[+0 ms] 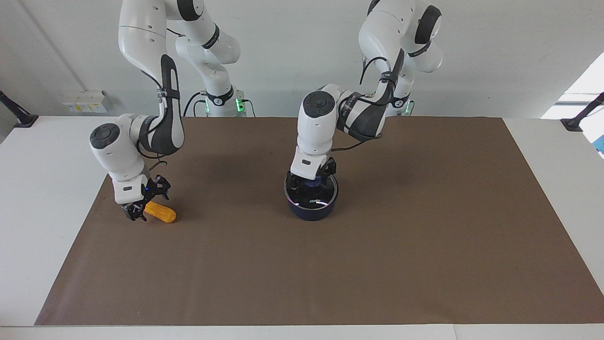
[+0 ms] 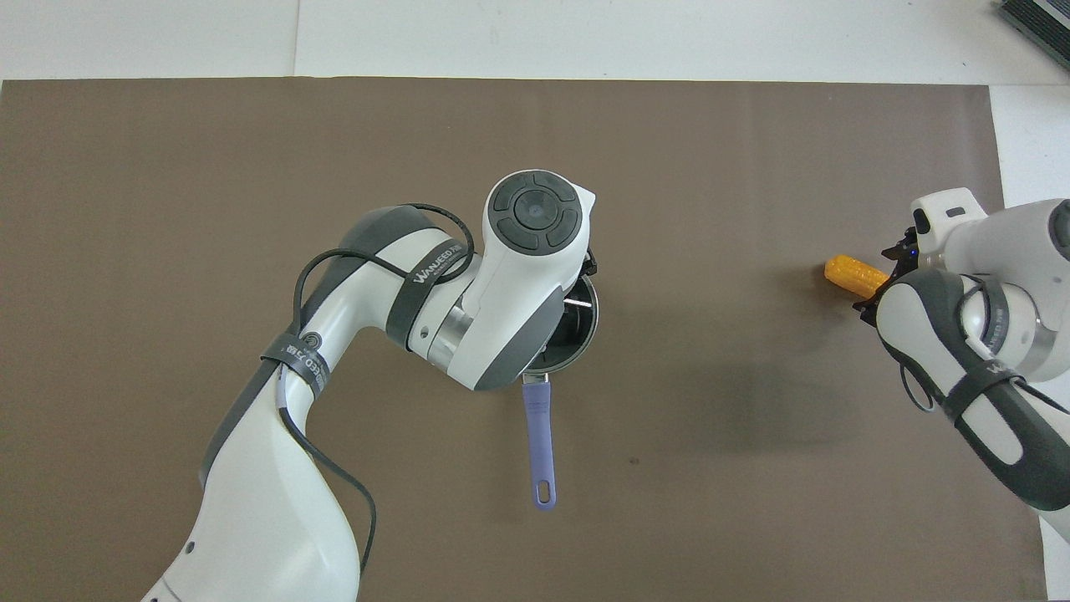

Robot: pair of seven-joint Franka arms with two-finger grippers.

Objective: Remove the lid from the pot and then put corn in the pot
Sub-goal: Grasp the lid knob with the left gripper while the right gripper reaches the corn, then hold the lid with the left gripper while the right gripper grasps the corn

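Observation:
The dark blue pot (image 1: pixel 311 211) stands mid-table with the glass lid (image 1: pixel 317 197) resting on it. Its long handle (image 2: pixel 539 443) points toward the robots. My left gripper (image 1: pixel 310 182) is down on the lid, open, with its fingers on either side of the blue knob (image 1: pixel 313 182). In the overhead view the left arm's wrist hides that gripper and most of the pot (image 2: pixel 579 333). The yellow-orange corn (image 1: pixel 162 214) lies on the mat toward the right arm's end. My right gripper (image 1: pixel 141 208) is open and lowered over one end of the corn (image 2: pixel 848 274).
A brown mat (image 1: pixel 377 264) covers most of the white table (image 1: pixel 42 189). A dark object (image 2: pixel 1036 21) sits at the table's corner farthest from the robots, toward the right arm's end.

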